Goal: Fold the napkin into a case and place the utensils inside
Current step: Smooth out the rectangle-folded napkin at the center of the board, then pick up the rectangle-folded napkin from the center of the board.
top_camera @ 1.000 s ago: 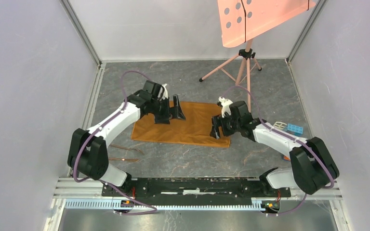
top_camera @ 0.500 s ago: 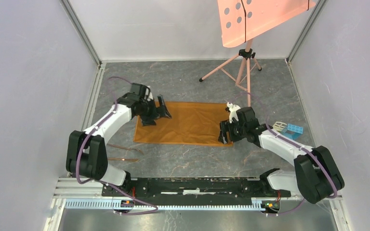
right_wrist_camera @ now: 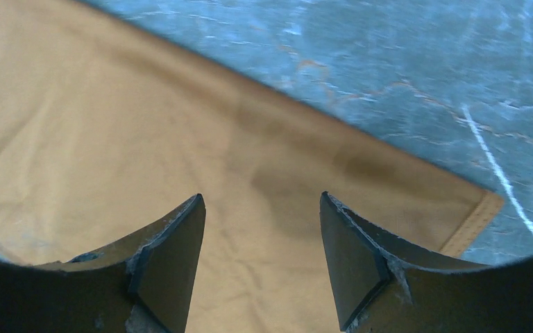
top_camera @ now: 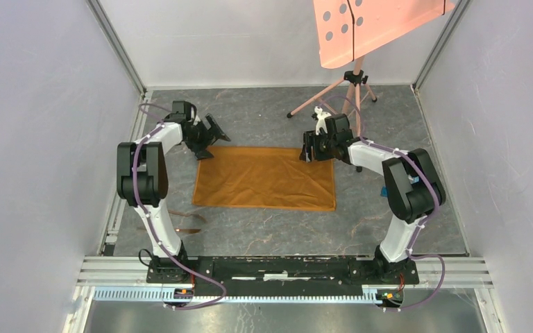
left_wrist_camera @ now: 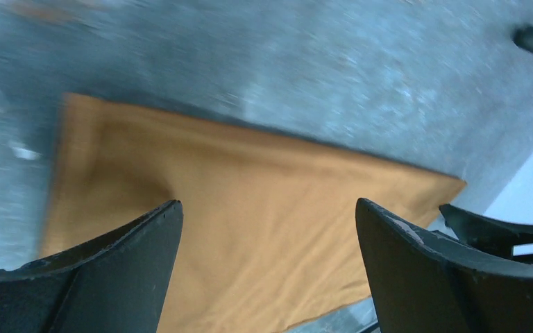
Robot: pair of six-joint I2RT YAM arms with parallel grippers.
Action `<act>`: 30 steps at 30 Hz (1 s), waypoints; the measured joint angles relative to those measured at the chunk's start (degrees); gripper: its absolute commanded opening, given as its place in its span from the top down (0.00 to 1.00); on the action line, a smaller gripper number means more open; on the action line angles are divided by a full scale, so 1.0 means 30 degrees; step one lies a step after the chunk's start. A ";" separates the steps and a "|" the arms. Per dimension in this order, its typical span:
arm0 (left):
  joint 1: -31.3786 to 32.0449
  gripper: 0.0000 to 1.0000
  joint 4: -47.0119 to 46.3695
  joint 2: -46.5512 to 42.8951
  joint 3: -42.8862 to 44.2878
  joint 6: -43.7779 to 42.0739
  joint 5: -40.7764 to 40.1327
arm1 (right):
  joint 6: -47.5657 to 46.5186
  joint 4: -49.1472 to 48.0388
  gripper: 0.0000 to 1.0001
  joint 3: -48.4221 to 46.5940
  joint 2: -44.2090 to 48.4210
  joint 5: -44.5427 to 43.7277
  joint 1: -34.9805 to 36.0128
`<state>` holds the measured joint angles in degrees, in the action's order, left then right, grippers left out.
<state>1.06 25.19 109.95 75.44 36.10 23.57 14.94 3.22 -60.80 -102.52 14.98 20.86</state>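
The napkin [top_camera: 264, 177] is spread flat as an unfolded rectangle in the middle of the grey marbled table [top_camera: 264, 229], so no case has been formed yet. The left gripper [top_camera: 212, 143] is held at the cloth's far left corner with its jaws as wide as they go and nothing between them. In the left wrist view only bare fabric is seen between the fingers [left_wrist_camera: 132, 257]. The right gripper [top_camera: 310, 154] is poised over the far edge near the right corner, jaws partly apart and empty, with the hem visible just beyond the fingertips [right_wrist_camera: 180, 229].

A far-edge fold is judged to be the step in hand. The cloth is thin and slightly shiny, so it could be slipped out of a shallow pinch. If only one corner is caught, a skewed fold would be produced. If the jaws are brought down too far inside the hem, the fabric could be bunched rather than lifted.

The utensils [top_camera: 180, 230] are laid on the table off the napkin's near left corner, close to the left arm's upright link. They could be swept aside if the cloth is dragged that way. A leg of the tripod [top_camera: 319, 103] carrying the pink perforated panel [top_camera: 375, 28] is planted near the right gripper and could be knocked.
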 measured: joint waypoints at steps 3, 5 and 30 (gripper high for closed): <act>-0.0882 0.00 0.0248 0.1173 0.0291 0.0007 -0.0109 | -0.0546 0.0146 0.28 -0.0175 -0.1035 -0.0415 -0.0641; -0.1260 0.00 0.0714 0.1523 0.0991 -0.0051 -0.0007 | -0.1268 0.0605 0.26 -0.0736 -0.1406 -0.0947 -0.0801; 0.4306 0.00 0.2594 -0.6288 -0.0918 -0.2834 -0.1326 | 0.2004 1.2276 0.40 -0.3213 0.0539 -0.7206 0.0437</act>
<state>13.98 32.97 91.09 72.69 27.59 19.59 20.95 40.05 -70.43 -100.90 -6.63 22.17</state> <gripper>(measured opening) 0.996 0.700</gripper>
